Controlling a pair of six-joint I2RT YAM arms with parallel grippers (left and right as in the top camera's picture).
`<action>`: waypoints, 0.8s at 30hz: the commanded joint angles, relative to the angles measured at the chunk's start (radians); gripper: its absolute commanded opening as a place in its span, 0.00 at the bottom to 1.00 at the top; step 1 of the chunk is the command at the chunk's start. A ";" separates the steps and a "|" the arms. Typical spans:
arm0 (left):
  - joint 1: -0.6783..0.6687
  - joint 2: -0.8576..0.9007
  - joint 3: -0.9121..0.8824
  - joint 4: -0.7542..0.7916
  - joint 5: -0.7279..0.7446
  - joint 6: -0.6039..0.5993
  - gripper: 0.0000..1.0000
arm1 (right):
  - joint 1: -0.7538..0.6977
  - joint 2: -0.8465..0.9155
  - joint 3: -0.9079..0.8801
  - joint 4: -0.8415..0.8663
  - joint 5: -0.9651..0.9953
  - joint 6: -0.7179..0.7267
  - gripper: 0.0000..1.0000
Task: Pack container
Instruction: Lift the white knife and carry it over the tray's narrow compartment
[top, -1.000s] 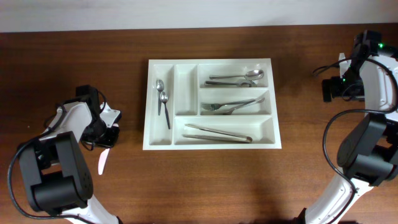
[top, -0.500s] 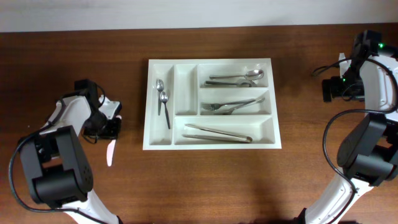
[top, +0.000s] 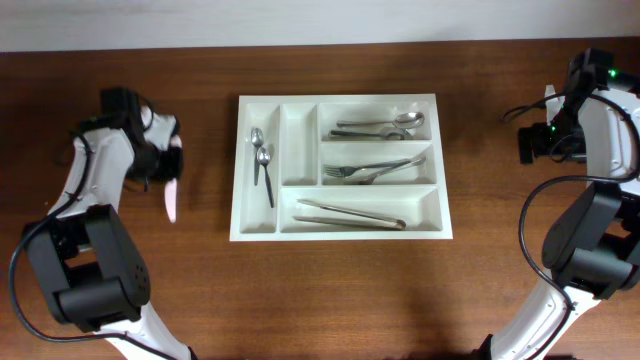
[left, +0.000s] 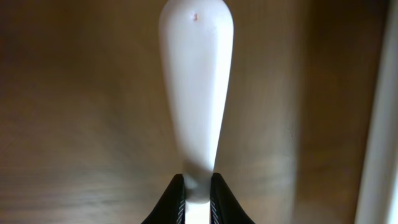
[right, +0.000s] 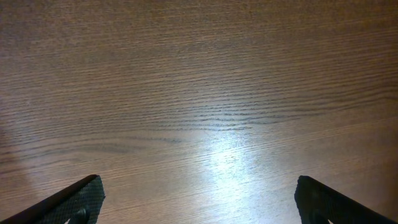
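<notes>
While the left gripper (left: 198, 185) is pinching the narrow middle of a white utensil (left: 196, 81), its jaws are standing almost together, and the utensil's broad rounded end is pointing away from the fingers over the table (top: 350, 290). Whether that end is touching the wood cannot be told. The tray (top: 340, 236) is lying flat at the table's centre, to the right of that utensil and apart from it. Tongs (top: 350, 213) are lying in its nearest long compartment, forks (top: 370, 170) in the middle one and spoons (top: 385, 125) in the farthest. Two small spoons (top: 262, 165) are lying in the leftmost narrow compartment. At the far right the right gripper (right: 199, 193) is hanging with its jaws spread wide, gripping nothing, over bare wood.
</notes>
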 joint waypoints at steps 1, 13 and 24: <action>-0.022 0.004 0.107 -0.001 0.019 -0.118 0.02 | -0.003 -0.009 -0.006 0.000 0.013 -0.003 0.99; -0.294 0.004 0.349 -0.019 0.018 -0.462 0.02 | -0.003 -0.009 -0.006 0.000 0.013 -0.003 0.99; -0.498 0.007 0.349 -0.017 -0.019 -0.527 0.02 | -0.003 -0.009 -0.006 0.000 0.013 -0.003 0.99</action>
